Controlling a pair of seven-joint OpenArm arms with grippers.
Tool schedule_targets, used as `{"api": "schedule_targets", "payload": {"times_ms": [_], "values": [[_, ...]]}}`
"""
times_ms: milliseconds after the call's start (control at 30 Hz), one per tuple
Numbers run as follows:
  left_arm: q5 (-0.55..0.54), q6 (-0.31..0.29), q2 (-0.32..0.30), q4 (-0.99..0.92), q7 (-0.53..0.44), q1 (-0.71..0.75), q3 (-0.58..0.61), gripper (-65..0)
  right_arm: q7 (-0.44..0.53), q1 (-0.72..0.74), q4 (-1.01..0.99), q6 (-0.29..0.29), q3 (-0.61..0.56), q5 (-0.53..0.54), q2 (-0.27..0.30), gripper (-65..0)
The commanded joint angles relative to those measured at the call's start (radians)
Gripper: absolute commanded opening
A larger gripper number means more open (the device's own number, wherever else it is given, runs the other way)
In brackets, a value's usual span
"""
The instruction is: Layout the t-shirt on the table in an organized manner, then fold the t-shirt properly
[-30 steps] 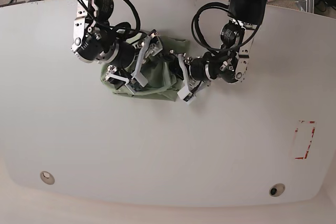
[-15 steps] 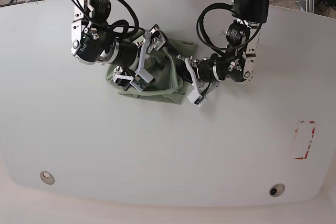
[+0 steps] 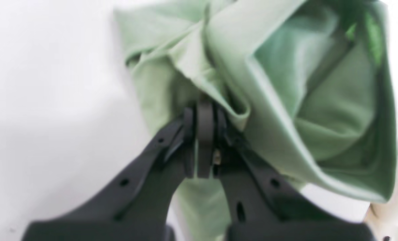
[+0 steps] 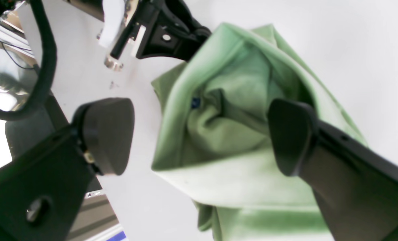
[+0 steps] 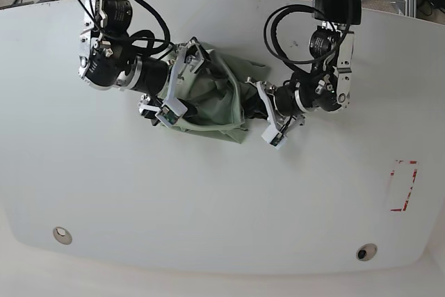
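On the white table (image 5: 208, 193), the right gripper (image 5: 179, 88) stands spread wide over the bunched green t-shirt (image 5: 215, 95), one finger on either side of a raised fold. Just beside it, the left gripper (image 5: 259, 102) is clamped tight on the shirt's edge.

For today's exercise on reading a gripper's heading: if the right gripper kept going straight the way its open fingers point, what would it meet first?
Most likely the t-shirt: the right gripper stands open with bunched green fabric directly between and ahead of its fingers. Depth is unclear, so contact may be near or immediate.
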Motion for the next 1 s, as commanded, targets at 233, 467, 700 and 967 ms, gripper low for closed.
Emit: {"api": "schedule_targets", "payload": {"times_ms": [233,467,700,967], "values": [[-0.025,-0.011,-0.031,0.153,-0.018,0.011,-0.045,-65.0,0.032,0.024,0.016,0.006,0.006,0.023,0.053,-5.7],[-0.021,-0.008,-0.069,0.248,-0.018,0.016,-0.231,-65.0,0.067,0.03,0.015,0.006,-0.001,-0.095,0.075,-5.2],[-0.019,-0.006,-0.132,0.245,-0.018,0.014,-0.349,-65.0,0.067,0.027,0.015,0.008,-0.047,-0.135,0.076,-5.5],[-0.021,-0.008,-0.217,0.245,-0.02,0.039,-0.368,-65.0,0.072,0.026,0.019,0.0,-0.199,-0.135,0.081,-5.9]]}}
